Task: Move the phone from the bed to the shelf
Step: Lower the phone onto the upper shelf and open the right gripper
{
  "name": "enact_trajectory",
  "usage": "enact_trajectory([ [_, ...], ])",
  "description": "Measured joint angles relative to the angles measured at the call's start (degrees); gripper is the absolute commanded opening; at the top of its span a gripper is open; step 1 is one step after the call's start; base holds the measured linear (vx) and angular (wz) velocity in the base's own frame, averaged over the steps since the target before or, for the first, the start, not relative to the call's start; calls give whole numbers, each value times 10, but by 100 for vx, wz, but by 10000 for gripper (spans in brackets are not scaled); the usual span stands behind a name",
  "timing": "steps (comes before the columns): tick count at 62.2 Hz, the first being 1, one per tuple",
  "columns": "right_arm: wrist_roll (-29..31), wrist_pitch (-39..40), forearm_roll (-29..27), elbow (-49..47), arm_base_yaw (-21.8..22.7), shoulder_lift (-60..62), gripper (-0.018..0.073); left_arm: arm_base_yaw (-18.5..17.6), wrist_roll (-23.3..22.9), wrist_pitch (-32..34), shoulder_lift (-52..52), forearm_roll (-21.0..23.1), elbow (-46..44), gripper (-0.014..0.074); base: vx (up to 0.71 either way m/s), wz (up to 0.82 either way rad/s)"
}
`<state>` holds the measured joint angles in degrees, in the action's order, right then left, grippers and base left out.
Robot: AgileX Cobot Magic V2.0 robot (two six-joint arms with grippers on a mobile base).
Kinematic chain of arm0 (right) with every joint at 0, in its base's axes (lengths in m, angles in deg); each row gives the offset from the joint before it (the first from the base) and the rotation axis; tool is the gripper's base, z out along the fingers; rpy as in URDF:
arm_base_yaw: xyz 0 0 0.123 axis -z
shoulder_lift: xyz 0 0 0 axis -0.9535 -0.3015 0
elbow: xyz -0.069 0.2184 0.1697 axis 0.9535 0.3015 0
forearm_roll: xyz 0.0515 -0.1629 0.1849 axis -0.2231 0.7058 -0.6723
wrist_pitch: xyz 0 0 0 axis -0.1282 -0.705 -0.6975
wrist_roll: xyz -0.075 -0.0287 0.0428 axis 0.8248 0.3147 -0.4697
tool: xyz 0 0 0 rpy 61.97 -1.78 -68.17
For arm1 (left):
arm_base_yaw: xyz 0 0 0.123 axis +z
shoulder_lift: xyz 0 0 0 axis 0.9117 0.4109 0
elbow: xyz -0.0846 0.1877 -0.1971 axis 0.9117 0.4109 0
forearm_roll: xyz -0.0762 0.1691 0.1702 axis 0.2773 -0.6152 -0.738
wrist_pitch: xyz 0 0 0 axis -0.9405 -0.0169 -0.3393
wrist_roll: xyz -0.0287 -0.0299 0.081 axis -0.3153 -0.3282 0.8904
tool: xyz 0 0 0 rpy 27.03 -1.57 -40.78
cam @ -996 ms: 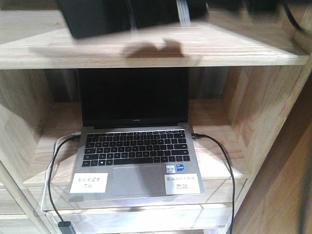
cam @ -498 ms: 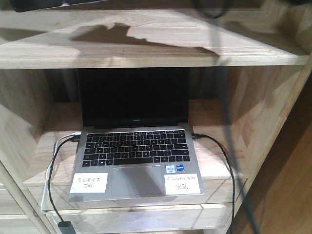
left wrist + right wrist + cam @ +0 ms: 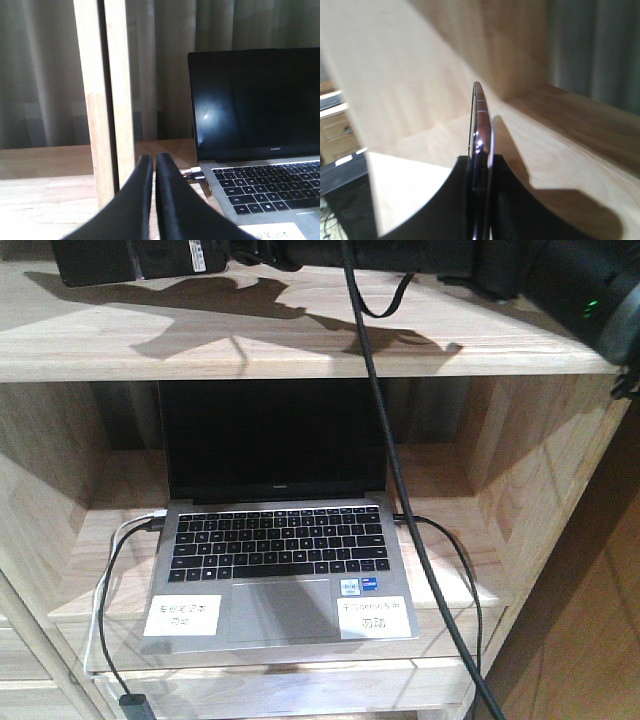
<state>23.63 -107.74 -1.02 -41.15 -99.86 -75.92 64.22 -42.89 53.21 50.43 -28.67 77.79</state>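
Observation:
In the right wrist view the phone (image 3: 481, 130) shows edge-on, a thin glossy slab with a shiny metallic rim standing upright. My right gripper (image 3: 481, 159) is shut on it, one black finger pressed to each face. It hangs just above the light-wood shelf (image 3: 560, 135) and throws a shadow on the plank. In the front view that shelf (image 3: 300, 340) is the upper board, with my black right arm (image 3: 560, 280) across its top edge. My left gripper (image 3: 154, 157) is shut on nothing, low beside the laptop. The bed is out of view.
An open grey laptop (image 3: 280, 540) with white labels sits on the lower board, also seen at the right of the left wrist view as laptop (image 3: 260, 125). A black cable (image 3: 390, 470) hangs from the arm across it. A wooden upright (image 3: 105, 100) stands close ahead of the left gripper.
In the front view the black slab at the top left is still in frame. Now the arm's black body spans the top edge, and its cable hangs down in front of the laptop.

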Motion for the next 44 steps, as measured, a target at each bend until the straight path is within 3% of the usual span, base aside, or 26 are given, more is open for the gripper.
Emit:
enact_trajectory([
  [27,-7,37,-14,-2,0,-40,29,0,0,0,0,0,0,1,0,0],
  [38,-9,51,-16,-2,0,-45,123,0,0,0,0,0,0,1,0,0],
  [44,-9,59,-16,-2,0,-45,223,0,0,0,0,0,0,1,0,0],
])
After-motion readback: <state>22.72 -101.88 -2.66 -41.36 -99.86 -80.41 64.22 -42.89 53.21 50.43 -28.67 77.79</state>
